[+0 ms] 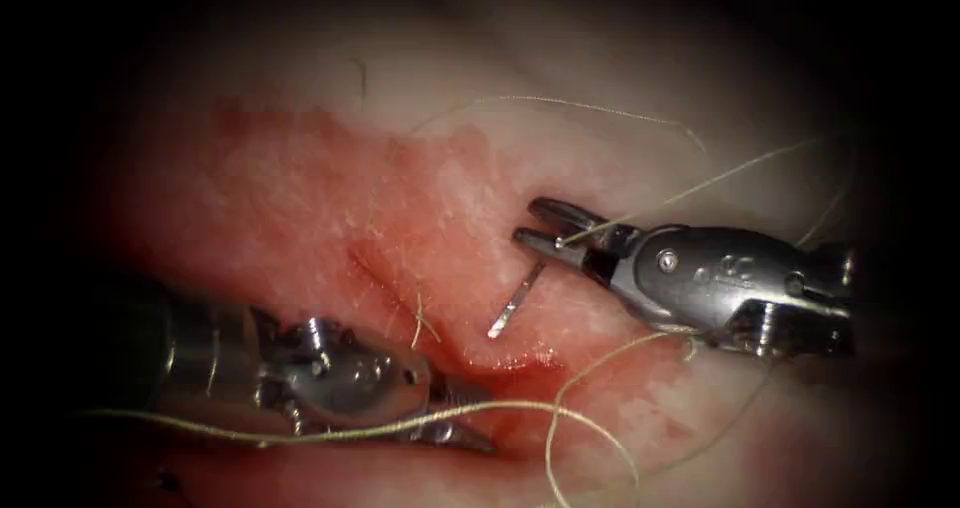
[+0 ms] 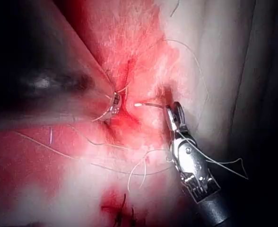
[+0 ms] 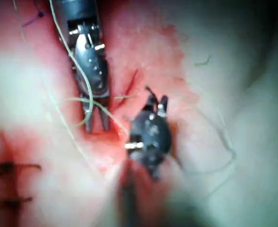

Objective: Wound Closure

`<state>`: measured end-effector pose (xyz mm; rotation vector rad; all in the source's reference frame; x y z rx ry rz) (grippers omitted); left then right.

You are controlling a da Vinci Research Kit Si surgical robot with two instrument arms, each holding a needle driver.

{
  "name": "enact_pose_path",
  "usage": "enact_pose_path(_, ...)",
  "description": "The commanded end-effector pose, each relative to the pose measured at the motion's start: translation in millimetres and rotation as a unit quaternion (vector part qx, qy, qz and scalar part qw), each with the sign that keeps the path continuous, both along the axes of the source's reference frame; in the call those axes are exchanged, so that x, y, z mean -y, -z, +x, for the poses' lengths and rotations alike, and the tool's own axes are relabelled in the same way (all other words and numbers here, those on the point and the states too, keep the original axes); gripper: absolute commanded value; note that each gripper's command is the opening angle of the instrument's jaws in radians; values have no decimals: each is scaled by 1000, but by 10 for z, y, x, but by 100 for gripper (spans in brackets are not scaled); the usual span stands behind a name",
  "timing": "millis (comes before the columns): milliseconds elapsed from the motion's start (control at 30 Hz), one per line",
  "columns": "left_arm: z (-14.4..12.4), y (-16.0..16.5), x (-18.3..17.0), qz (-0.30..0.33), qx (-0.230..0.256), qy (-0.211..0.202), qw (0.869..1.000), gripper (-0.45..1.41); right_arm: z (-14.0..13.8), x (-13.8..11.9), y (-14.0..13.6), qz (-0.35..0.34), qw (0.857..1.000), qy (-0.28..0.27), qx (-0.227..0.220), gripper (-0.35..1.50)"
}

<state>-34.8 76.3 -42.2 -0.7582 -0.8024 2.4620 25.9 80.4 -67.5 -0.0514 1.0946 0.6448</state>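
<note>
My right tool (image 1: 530,220) comes in from the right and stands open at the right edge of the cut (image 1: 400,288), its jaws just above the tissue (image 1: 280,198). The needle (image 1: 515,303) shows as a short silver piece. One end sits just under the lower jaw; the other points down-left, free over the cut. Whether the hidden end is in the tissue I cannot tell. Pale thread (image 1: 600,106) leaves the jaw tips toward the upper right. My left tool (image 1: 483,423) lies low at the cut's lower end, open and holding nothing, with thread draped across it. From the left wrist, the needle (image 2: 148,104) meets the right tool (image 2: 173,111).
Red fluid (image 1: 515,360) pools at the cut's lower end. Loose thread loops (image 1: 560,418) lie over the tissue right of the cut. Dark finished stitches (image 2: 120,213) sit further along the wound, as do the stitches (image 3: 9,168) seen from the right wrist.
</note>
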Motion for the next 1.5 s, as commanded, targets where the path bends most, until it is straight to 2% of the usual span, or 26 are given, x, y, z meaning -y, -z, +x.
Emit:
enact_pose_path(33, -4, -9, 5, 2, 0, 1, 1000, 29, 8, -1, -2, -8, 1000, 6, 1, -35)
enact_pose_path(167, 6, -20, 0, 2, -7, 0, 1000, 29, 11, -3, 1, -18, 1000, 19, 6, -35)
enact_pose_path(333, 14, -20, 0, 3, -9, -2, 1000, 29, 21, -1, -6, -63, 995, 67, 36, -35)
enact_pose_path(500, 22, -21, -2, 4, -12, -2, 1000, 29, 48, 4, -9, -44, 989, 137, 45, -35)
enact_pose_path(533, 26, -21, -2, 5, -14, -2, 1000, 29, 55, 6, -14, -31, 985, 164, 48, -35)
enact_pose_path(633, 33, -21, -2, 5, -17, -3, 1000, 29, 64, 11, -26, -4, 980, 192, 42, -35)
enact_pose_path(767, 38, -21, -2, 6, -19, -4, 1000, 29, 58, 13, -36, 87, 982, 167, 12, -35)
enact_pose_path(933, 38, -22, -2, 7, -20, -1, 1000, 29, 33, 14, -38, 106, 983, 148, 22, -35)
enact_pose_path(1067, 38, -22, -2, 6, -20, -1, 1000, 29, 27, 16, -44, 145, 982, 122, 14, -35)
enact_pose_path(1333, 37, -23, -3, 7, -22, -2, 1000, 29, 32, 16, -65, 216, 970, 110, -11, -35)
enact_pose_path(1500, 37, -23, -3, 7, -22, -2, 1000, 28, 30, 25, -86, 256, 959, 113, -32, -35)
